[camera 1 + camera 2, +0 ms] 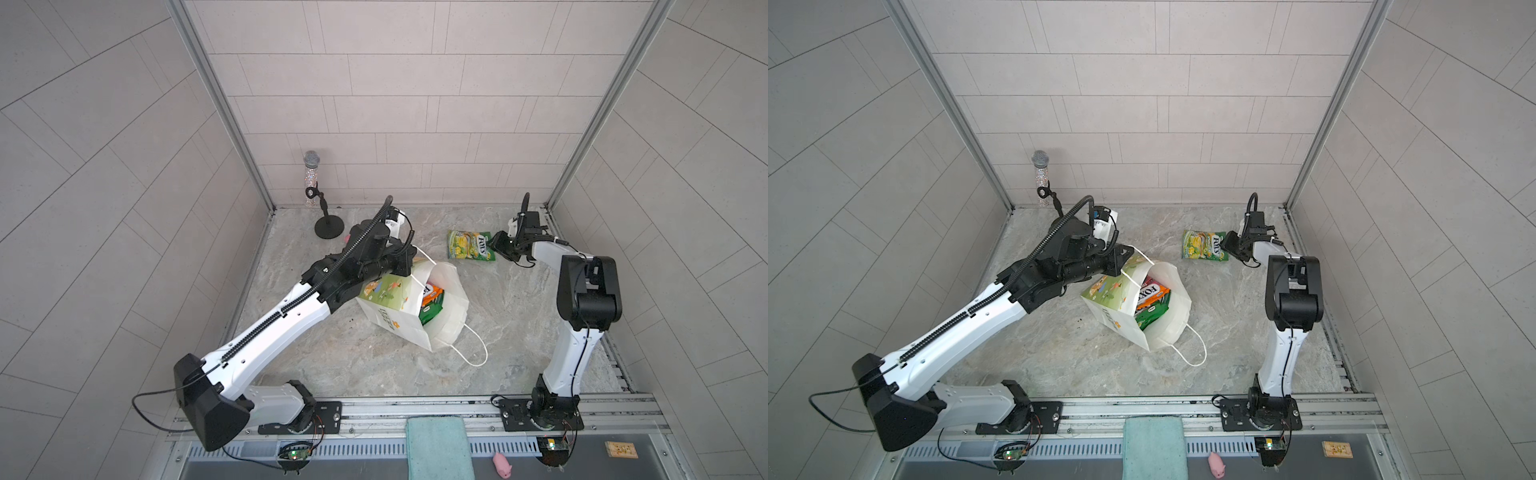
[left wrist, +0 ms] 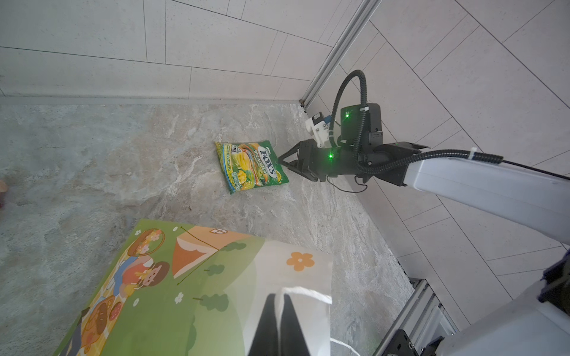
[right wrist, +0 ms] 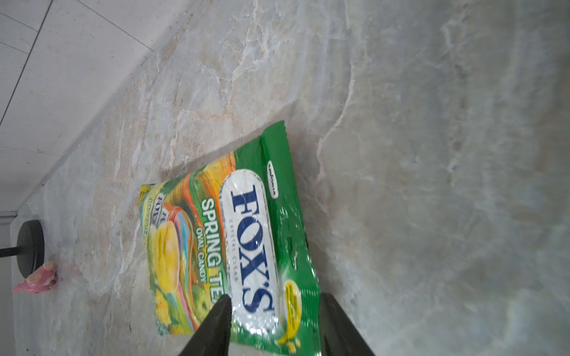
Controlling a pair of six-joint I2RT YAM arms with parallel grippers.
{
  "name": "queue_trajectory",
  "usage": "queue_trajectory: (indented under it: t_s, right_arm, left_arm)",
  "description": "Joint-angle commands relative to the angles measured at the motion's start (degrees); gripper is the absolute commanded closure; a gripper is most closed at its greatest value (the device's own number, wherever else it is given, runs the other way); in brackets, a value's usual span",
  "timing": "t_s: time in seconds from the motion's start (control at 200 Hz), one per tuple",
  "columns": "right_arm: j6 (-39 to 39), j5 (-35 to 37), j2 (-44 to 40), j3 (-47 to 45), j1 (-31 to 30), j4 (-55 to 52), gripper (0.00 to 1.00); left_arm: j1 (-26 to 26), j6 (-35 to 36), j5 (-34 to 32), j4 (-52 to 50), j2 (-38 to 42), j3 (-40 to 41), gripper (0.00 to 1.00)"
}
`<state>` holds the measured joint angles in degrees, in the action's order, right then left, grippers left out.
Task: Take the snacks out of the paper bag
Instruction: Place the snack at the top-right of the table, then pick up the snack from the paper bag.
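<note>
In both top views your left gripper [image 1: 409, 266] is clamping the cord handle of the paper bag [image 1: 388, 320], which is standing tilted on the table [image 1: 332, 353]. Only these views are showing you the orange-red packet [image 1: 1152, 295] inside. The left wrist view is showing your right gripper [image 2: 282, 160] at the yellow-green packet [image 2: 253, 165], well apart from the bag. The right wrist view is showing that packet lying flat, with the jaws standing apart astride its edge.

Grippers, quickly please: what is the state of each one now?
Left gripper: shut on the cord handle of the tall white paper bag.
Right gripper: open, jaws astride the yellow-green glossy FOX'S packet, not gripping it.
</note>
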<state>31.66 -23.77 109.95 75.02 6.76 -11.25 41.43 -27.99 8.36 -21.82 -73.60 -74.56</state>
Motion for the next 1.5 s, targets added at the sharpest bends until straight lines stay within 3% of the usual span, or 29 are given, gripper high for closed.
queue_trajectory:
  t_s: [0.0, 0.44, 0.585, 0.735, 1.031, 1.276, 1.491]
  right_arm:
    - [-1.59, 0.59, -8.97, -2.66, -0.09, -2.94, 0.51]
    - [1.65, -8.18, -48.93, -25.23, -2.46, -9.70, 0.53]
    - [3.69, -7.98, -61.84, -31.12, -6.93, -11.00, 0.52]
    - [6.76, -9.01, -69.75, -35.57, -12.70, -12.27, 0.53]
    - [11.85, -5.34, -74.81, -42.20, -30.06, -6.11, 0.54]
    - [14.19, 1.20, -69.46, -45.19, -42.96, 2.58, 0.54]
    - [15.79, 6.52, -62.27, -44.97, -48.89, 8.34, 0.55]
  left_arm:
    - [0.14, 1.09, 0.80, -0.66, 0.81, -1.80, 1.00]
    - [0.14, 0.92, 3.92, -0.13, 0.51, -2.09, 1.00]
    - [0.14, 1.07, 4.65, -0.40, 0.92, -2.27, 1.00]
    - [0.14, 1.01, 4.88, -0.58, 1.25, -2.07, 1.00]
    - [0.15, 0.65, 4.17, -0.81, 0.82, -2.66, 1.00]
    - [0.14, 0.57, 4.16, -0.84, 0.38, -3.15, 1.00]
    - [0.15, 0.49, 3.70, -0.85, 0.46, -3.04, 1.00]
